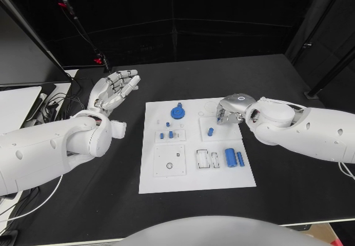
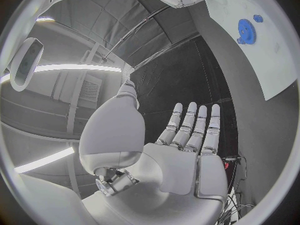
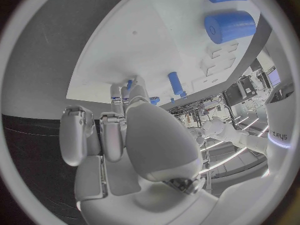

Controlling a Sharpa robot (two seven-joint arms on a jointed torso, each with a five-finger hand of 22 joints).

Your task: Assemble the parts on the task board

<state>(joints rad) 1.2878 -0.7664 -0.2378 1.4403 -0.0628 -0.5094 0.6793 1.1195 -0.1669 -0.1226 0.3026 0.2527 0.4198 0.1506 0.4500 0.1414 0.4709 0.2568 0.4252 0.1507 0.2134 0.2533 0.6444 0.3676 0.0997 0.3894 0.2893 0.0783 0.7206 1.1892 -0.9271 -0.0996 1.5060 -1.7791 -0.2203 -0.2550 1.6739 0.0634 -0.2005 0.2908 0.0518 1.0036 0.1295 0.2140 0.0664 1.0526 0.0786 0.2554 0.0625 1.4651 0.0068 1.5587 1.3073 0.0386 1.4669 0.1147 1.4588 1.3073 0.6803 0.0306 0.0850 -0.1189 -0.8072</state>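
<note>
1. The task board (image 1: 194, 180) is the largest thing. It lies flat in the middle of the black table (image 1: 296, 195) between my two arms, so both hands can reach its pockets.
2. My left hand (image 1: 115, 88) is at about 10 o'clock from the board, well apart from it, over the bare table. The fingers are spread and straight and it holds nothing. I judge that I keep it aside so that it does not cover the board.
3. My right hand (image 1: 229, 110) hangs over the board's far right corner, at about 1 o'clock from its centre. The fingers point down to the plate and are curled together. I cannot tell if a small part is pinched between them or not.
4. The blue gear (image 1: 177, 112) sits at about 11 o'clock on the board, with small blue pieces near it.
5. Two blue cylinders (image 1: 231, 157) lie side by side at about 4 o'clock, loose on the board. I think they wait for assembly.
6. A short blue peg (image 1: 210, 131) lies just near my right fingers. It is probably the next part to take.
</note>
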